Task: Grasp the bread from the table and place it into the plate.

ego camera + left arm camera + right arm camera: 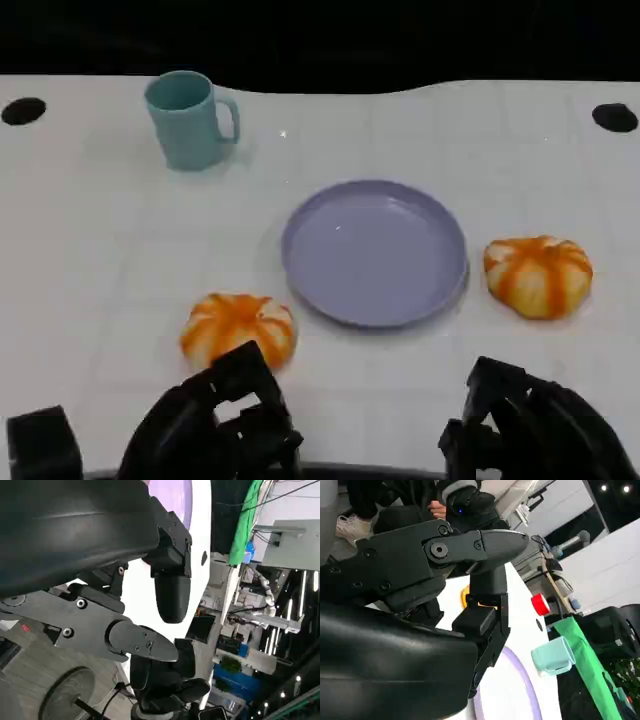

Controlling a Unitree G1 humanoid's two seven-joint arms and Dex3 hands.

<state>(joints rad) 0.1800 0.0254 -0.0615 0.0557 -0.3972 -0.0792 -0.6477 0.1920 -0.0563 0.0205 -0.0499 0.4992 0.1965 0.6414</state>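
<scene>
Two breads lie beside the plate [375,252]. My left hand [215,425], nearly closed and empty, hovers at lower left in front of the nearer bread [238,328]; right hand [530,425] also empty. Risk: fingers nudge it away before closing.

I see my left hand [225,425] low at the near edge, fingers nearly closed and reaching forward, holding nothing. My right hand [530,425] sits level with it on the other side, also empty, fingers [490,587] nearly closed in its wrist view.
</scene>
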